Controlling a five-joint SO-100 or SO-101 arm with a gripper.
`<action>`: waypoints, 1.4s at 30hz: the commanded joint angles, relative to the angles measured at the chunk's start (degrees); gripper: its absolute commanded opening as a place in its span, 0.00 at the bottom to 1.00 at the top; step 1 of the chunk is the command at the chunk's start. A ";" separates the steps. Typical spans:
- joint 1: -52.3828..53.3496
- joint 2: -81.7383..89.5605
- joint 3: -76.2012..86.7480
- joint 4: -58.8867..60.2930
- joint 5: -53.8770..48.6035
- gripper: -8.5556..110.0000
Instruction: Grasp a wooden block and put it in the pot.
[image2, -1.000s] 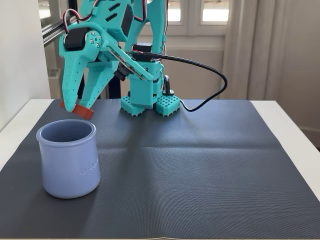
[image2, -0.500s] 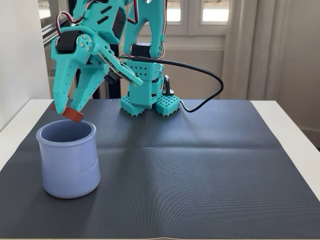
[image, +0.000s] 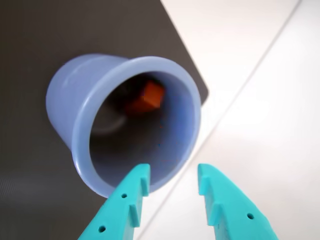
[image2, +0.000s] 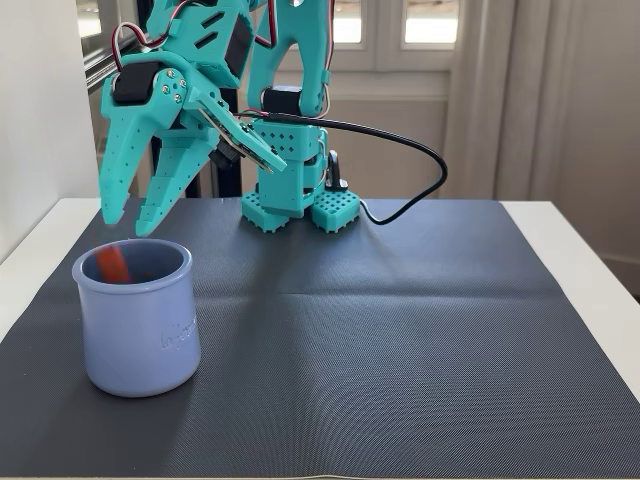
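- Landmark: the pot (image2: 137, 318), pale lavender-blue, upright on the dark mat (image2: 400, 330) toward its left front part in the fixed view.
- The wooden block (image: 148, 97) is inside the pot. Wrist view shows its red-orange end down near the far inner wall; fixed view shows a blurred red streak (image2: 113, 263) just below the rim, against the far-left inside wall. Cannot tell whether it is falling or already resting on the bottom.
- Gripper (image: 173, 177) hangs just above the pot's rim, teal jaws spread apart, nothing between them. In the fixed view the fingertips (image2: 117, 222) sit over the pot's back-left edge, not touching it.
- Judgement: the block looks released into the pot, so the task appears essentially done.
- Handling, judged only: the block reads as a small, stiff, light wooden bar with flat painted faces, not fragile, maybe a bit slick. Best hold would be across its narrow width at mid-length, pads flat on two opposite long faces.
- The pot looks rigid and thick-rimmed but probably light; a finger nudging the rim could shift or tip it on the mat.
- Behind the pot: arm base (image2: 298, 205) and a black cable (image2: 420, 160) lie well apart from it.
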 joint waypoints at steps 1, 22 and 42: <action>-0.97 0.35 -0.79 -0.79 -0.26 0.10; -14.85 33.31 16.08 7.73 -15.38 0.07; -27.77 79.80 42.19 28.56 -18.28 0.07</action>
